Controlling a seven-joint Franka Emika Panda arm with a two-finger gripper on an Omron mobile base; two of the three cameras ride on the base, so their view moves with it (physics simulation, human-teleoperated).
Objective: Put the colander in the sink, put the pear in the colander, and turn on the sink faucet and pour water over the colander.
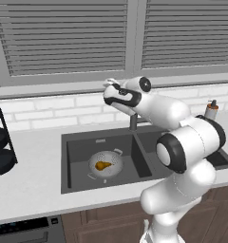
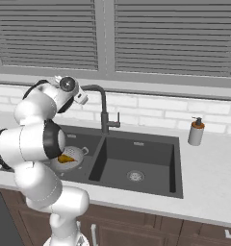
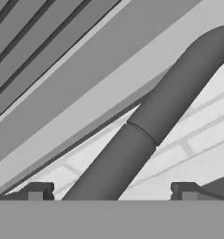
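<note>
Kitchen — double-basin sink [image 2: 175, 158], faucet [image 2: 104, 108], tiled backsplash [image 2: 156, 113], wood cabinets [image 2: 136, 230] — blinds [image 2: 170, 36] above.

Golden-brown pear [image 1: 103, 165] lies in grey-white colander [image 1: 117, 162], inside sink's [image 1: 78, 142] left basin.

Glossy white rounded arm [image 1: 182, 156] with dark joint bands.

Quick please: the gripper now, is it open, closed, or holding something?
Gripper: open, holding nothing; the sink faucet spout runs between its fingertips.
</note>
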